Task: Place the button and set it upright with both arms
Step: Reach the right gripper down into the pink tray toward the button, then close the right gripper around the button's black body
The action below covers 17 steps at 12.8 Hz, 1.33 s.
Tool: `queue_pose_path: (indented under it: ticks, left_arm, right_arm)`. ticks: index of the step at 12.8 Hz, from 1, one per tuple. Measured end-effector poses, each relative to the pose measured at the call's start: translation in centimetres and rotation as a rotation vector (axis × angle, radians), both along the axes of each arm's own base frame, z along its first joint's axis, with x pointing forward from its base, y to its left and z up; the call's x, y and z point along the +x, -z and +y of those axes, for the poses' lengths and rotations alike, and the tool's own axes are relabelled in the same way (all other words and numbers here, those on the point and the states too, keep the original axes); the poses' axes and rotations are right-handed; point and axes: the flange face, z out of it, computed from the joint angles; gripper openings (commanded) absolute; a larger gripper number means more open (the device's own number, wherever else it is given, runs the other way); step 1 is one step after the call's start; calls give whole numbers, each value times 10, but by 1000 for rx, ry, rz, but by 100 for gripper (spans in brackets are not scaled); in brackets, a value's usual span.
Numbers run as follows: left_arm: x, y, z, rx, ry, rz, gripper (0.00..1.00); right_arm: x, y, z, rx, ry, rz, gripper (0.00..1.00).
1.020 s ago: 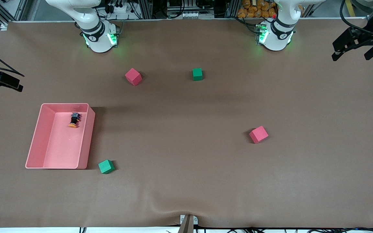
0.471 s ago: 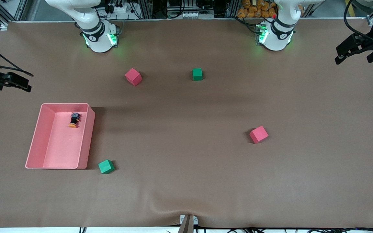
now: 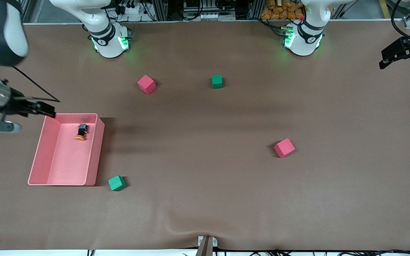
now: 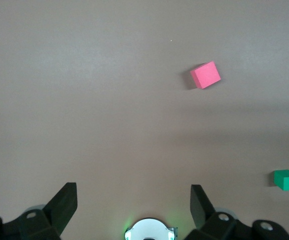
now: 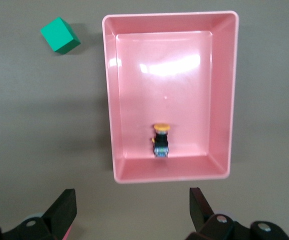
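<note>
My right gripper [image 3: 45, 108] was hanging at mid-height on the front view's edge at the right arm's end. It sat over the table just off the upper corner of the pink tray [image 3: 98, 149], and its fingers were spread wide with nothing between them. The right wrist view agreed: both dark fingers [image 5: 64, 207] framed the tray with a broad gap.

The button [image 3: 81, 132] was lying on its side in the upper part of the tray, close to the end wall that faces the robots' bases and apart from the long walls. Its orange cap pointed down the frame toward the front camera and its black body pointed up toward the bases. So its long axis ran along the tray's long side.

That was the relation I was watching. From the right gripper, the button lay a short way in toward the table's middle and slightly lower in the frame, inside the rim. In the right wrist view its long axis ran crosswise to the line between the fingers. I judged a straight descent would close the jaws across the short body, not end to end.

My left gripper [image 3: 400, 57] waited high in the frame at the left arm's end, fingers wide apart and empty, over bare mat. It was well apart from the tray, so I judged the right arm had the pick.
</note>
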Motion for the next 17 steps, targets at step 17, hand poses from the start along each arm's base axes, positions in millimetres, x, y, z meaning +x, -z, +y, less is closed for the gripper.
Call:
queue_pose_path:
  ticks: [17]
  left_arm:
    - [-18, -6, -5, 10, -43, 44, 100]
  right_arm:
    - [-42, 226, -44, -1, -14, -11, 100]
